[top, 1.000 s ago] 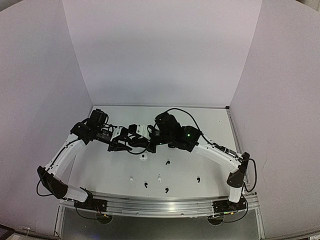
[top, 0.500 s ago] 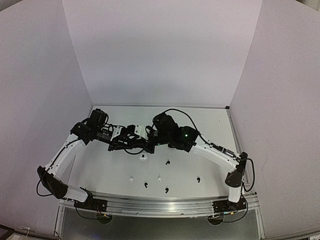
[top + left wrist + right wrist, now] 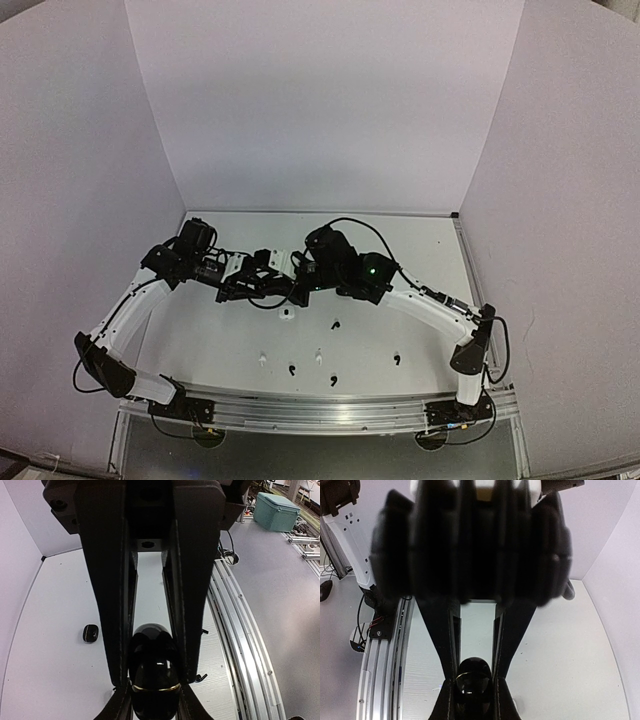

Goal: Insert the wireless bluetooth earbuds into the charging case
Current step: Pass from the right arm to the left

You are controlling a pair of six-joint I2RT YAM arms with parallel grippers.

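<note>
Charging case (image 3: 154, 667) stays pinched by left end effector (image 3: 154, 702) and right end effector (image 3: 473, 700), both arms unmoved.

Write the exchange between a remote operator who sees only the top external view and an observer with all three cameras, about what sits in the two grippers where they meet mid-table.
Operator: Where the arms meet I see only black. What is in the left gripper?
Observer: A glossy black charging case with a gold band; the gripper is shut on it.
Operator: And the right gripper?
Observer: It is closed around a black rounded object. That is the same case.
Operator: Anything else I miss?
Observer: A small black oval thing lies on the table, apart from the left gripper.
</note>
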